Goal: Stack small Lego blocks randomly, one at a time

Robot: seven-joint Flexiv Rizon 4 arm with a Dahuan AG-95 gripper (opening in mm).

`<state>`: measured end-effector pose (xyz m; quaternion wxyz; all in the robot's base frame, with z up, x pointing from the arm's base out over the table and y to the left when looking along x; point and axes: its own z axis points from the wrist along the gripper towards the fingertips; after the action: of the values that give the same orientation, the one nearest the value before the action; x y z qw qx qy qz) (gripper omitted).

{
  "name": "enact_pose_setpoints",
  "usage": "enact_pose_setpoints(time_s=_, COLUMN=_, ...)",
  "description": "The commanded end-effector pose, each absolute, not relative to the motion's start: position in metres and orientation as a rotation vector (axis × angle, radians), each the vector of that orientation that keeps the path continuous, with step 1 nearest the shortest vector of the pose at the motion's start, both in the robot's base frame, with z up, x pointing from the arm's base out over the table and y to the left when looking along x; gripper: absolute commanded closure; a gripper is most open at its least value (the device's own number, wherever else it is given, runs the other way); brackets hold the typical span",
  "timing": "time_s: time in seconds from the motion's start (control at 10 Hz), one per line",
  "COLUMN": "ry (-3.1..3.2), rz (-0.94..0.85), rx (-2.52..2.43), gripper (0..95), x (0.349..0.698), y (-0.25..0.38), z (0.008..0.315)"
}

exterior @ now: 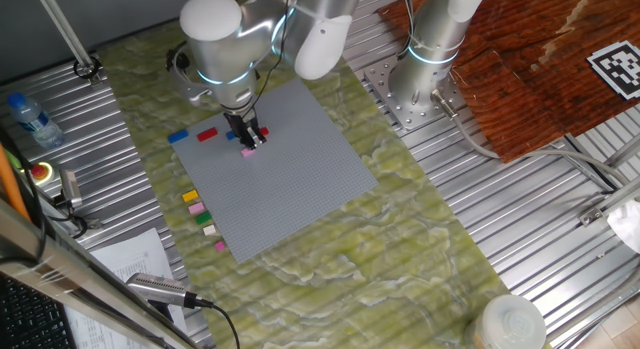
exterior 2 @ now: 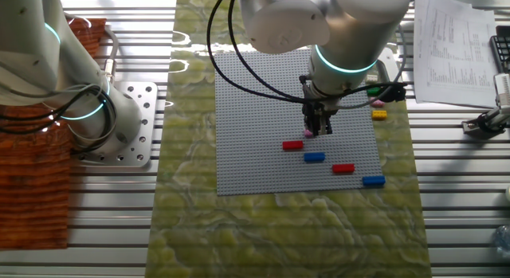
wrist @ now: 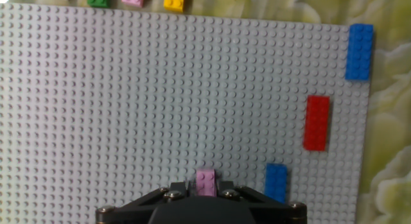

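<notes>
Vertically poised, the end effector (wrist: pixel 207 193) grips a pink block (wrist: pixel 206 182) on the baseplate (wrist: pixel 128 108).

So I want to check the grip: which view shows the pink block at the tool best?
The hand view: the pink block sits close up, studs visible, at the tool. In one fixed view it is a small pink speck below the fingers; in the other, the tool nearly hides it.
</notes>
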<state>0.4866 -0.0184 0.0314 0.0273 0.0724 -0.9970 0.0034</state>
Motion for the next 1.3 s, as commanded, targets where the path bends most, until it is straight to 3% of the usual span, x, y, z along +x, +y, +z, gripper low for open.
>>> enact_pose_setpoints(time_s=0.1, ry=-3.078, rz=0.014, rx=0.221, gripper=95.0, x=0.488, y=-0.018, z=0.030)
enact_pose_setpoints(time_s=1.3, ry=-3.080, rz=0.027, rx=0.227, gripper=95.0, x=0.490, y=-0.020, z=0.013)
